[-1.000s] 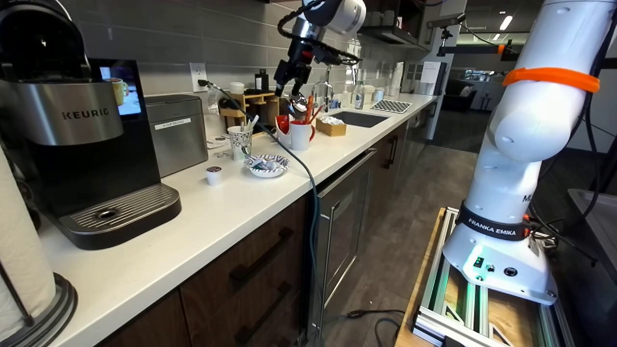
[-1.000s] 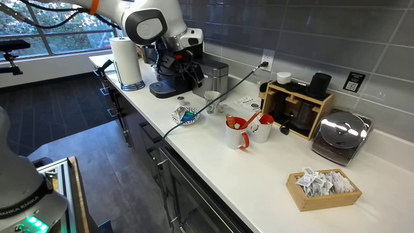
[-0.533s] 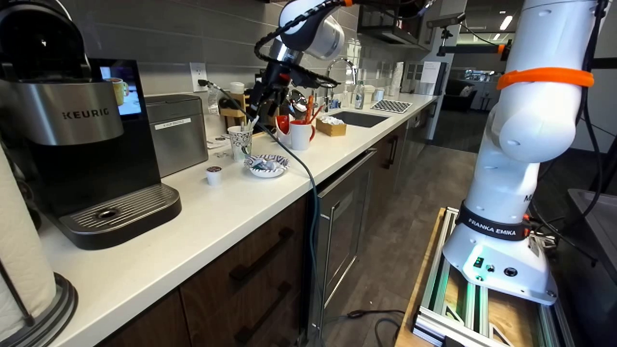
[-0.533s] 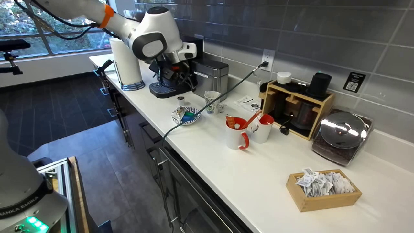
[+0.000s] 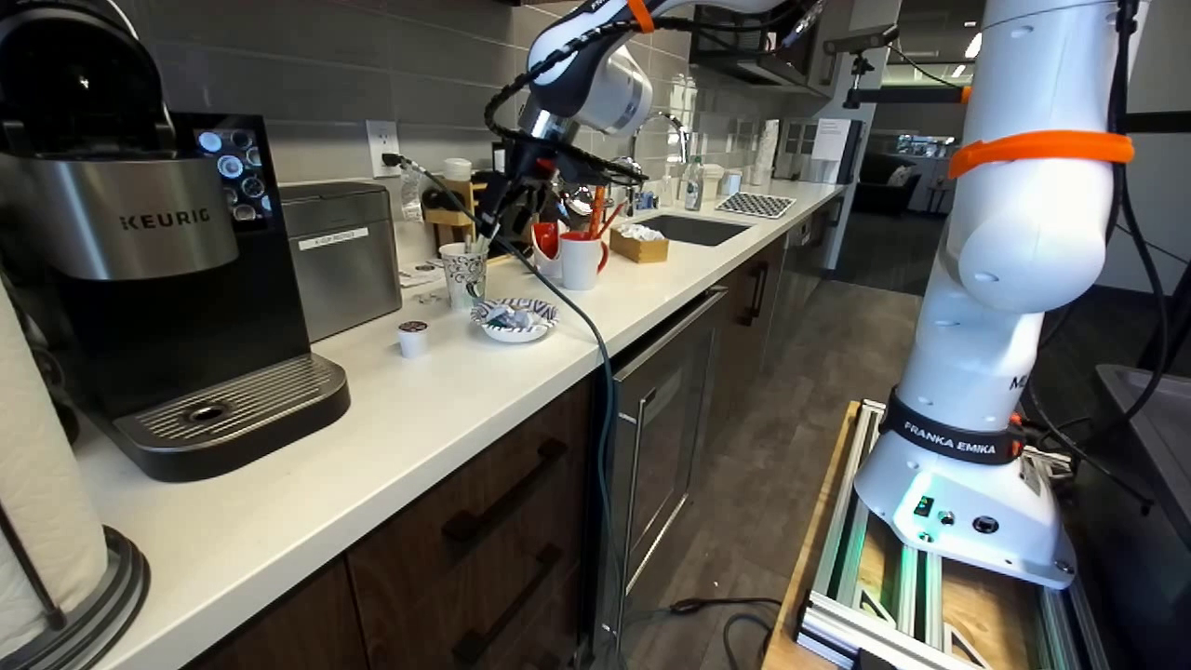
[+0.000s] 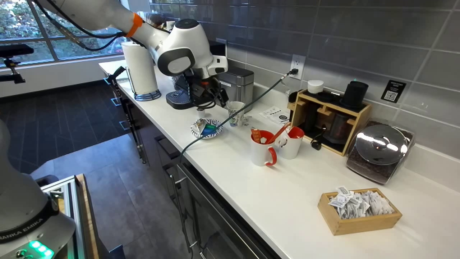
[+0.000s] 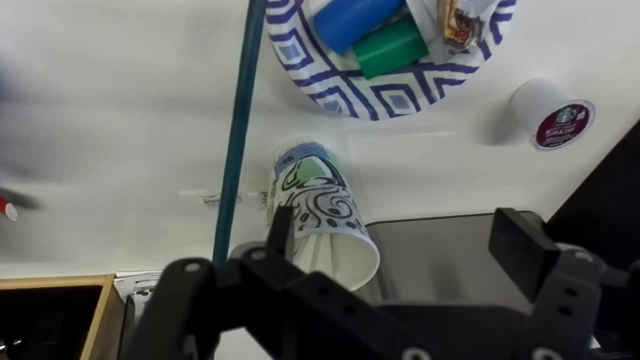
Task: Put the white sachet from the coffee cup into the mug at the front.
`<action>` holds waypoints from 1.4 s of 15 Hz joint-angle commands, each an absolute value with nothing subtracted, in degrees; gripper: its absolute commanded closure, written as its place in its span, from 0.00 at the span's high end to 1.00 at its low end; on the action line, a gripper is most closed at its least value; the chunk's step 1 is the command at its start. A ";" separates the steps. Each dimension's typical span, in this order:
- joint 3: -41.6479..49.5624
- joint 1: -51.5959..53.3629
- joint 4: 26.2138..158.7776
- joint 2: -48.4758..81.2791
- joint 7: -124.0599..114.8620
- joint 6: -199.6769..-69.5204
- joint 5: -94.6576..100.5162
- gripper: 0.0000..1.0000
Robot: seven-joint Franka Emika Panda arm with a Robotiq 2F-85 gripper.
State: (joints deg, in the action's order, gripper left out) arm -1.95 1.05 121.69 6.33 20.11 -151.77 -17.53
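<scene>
Wrist view: The gripper (image 7: 395,235) enters from the lower edge with its two fingers (image 7: 517,245) set wide apart, clasping nothing. The paper coffee cup (image 7: 325,200) appears between them, toward one finger; that finger overlaps the cup wall in the picture, and contact cannot be determined. The white sachet (image 7: 318,252) is located inside the patterned bowl; several narrow white strips show in the cup, and their number cannot be determined. A teal cord (image 7: 242,100) passes beside the cup. A patterned bowl (image 7: 400,102) holds a blue cylinder (image 7: 350,22) and a green cylinder (image 7: 390,47). A Starbucks coffee pod (image 7: 562,125) stands near the bowl.

In an exterior view: The gripper is positioned near the cup rim, at an angle. Finger spacing cannot be read from this position. A Keurig coffee maker (image 5: 177,223) and a stainless-steel bin (image 5: 344,270) stand on the counter (image 5: 447,409).

In an exterior view: The front mug (image 6: 259,154), white with a red handle, stands upright and contains an orange packet (image 6: 256,135) and a red stick (image 6: 280,132). The rear mug (image 6: 290,148) stands just beside it. A wooden box (image 6: 366,223) filled with paper packets (image 6: 363,205) is located well apart from both mugs.
</scene>
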 commanded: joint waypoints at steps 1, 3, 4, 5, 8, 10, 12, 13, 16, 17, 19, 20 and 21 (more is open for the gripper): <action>-3.46 -1.01 118.69 9.19 25.93 -151.94 -21.19 1.00; -3.93 -1.79 117.32 10.30 27.83 -151.75 -21.64 1.00; -4.22 -2.18 116.70 10.76 28.44 -151.62 -22.02 1.00; -4.59 -2.52 116.15 11.17 28.97 -151.56 -22.28 1.00; -5.37 -3.09 114.92 12.49 29.57 -152.04 -21.84 0.97; -5.69 -3.41 114.27 13.15 29.46 -152.04 -21.10 0.95; -5.76 -3.58 113.95 13.68 29.01 -152.11 -20.43 0.89; -5.84 -3.69 113.84 13.89 28.97 -152.20 -20.33 0.83; -6.03 -3.97 113.52 14.39 28.82 -152.34 -20.40 0.58; -6.12 -4.06 113.44 14.55 28.82 -152.41 -20.42 0.49; -6.20 -4.15 113.38 14.79 28.61 -152.70 -20.28 0.32; -6.20 -4.12 113.35 14.88 28.44 -152.84 -20.16 0.25; -6.19 -4.10 113.35 14.96 28.31 -153.03 -20.03 0.18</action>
State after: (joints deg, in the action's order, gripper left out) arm -5.29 -3.34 113.96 13.89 28.46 -151.77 -20.57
